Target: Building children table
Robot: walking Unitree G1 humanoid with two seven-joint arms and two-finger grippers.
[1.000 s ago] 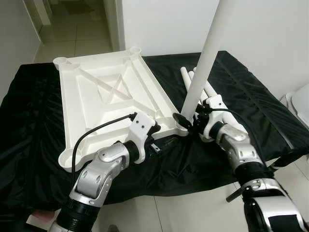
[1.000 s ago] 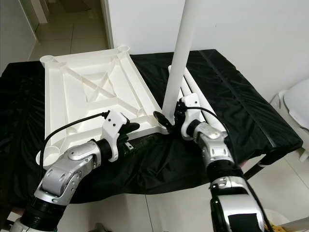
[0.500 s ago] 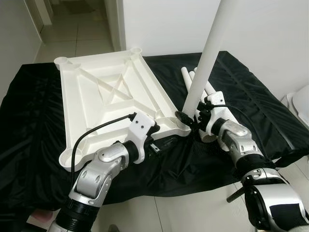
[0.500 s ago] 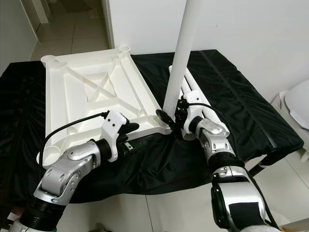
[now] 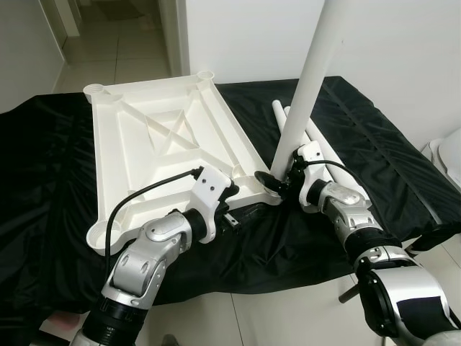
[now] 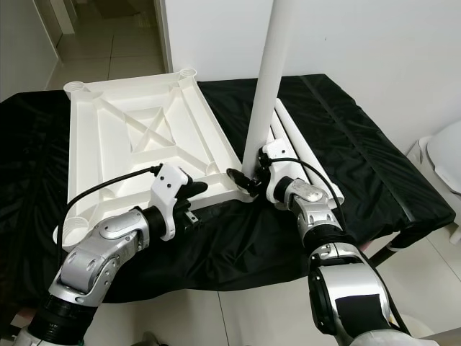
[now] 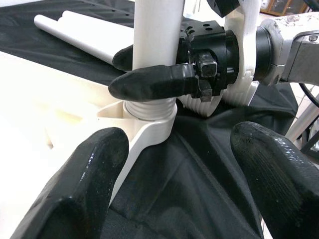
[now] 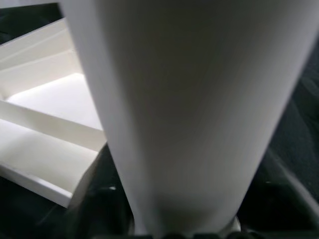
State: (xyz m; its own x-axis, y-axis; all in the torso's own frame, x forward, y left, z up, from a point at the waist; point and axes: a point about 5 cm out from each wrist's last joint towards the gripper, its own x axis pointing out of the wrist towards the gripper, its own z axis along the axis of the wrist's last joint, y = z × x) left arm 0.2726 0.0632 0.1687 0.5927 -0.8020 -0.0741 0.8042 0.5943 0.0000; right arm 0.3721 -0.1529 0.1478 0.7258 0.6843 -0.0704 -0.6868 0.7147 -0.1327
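The white table leg [image 5: 311,72] stands upright in the near corner socket [image 7: 148,112] of the upside-down tabletop [image 5: 162,144], which lies on a black-draped surface [image 5: 374,144]. The right claw [image 7: 149,69] is clenched around its base just above the threads, while the left claw [image 7: 184,174] hovers released beside that corner. The leg looks stiff, light and smooth, so it is best gripped low; spare legs [image 5: 317,137] lie beyond.

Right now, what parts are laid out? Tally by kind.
White tabletop, underside up: 1
Upright leg standing in a corner socket: 1
Loose legs lying on the cover: 3, as far as can be told, partly hidden behind the upright one
Black cover: 1
Total: 6
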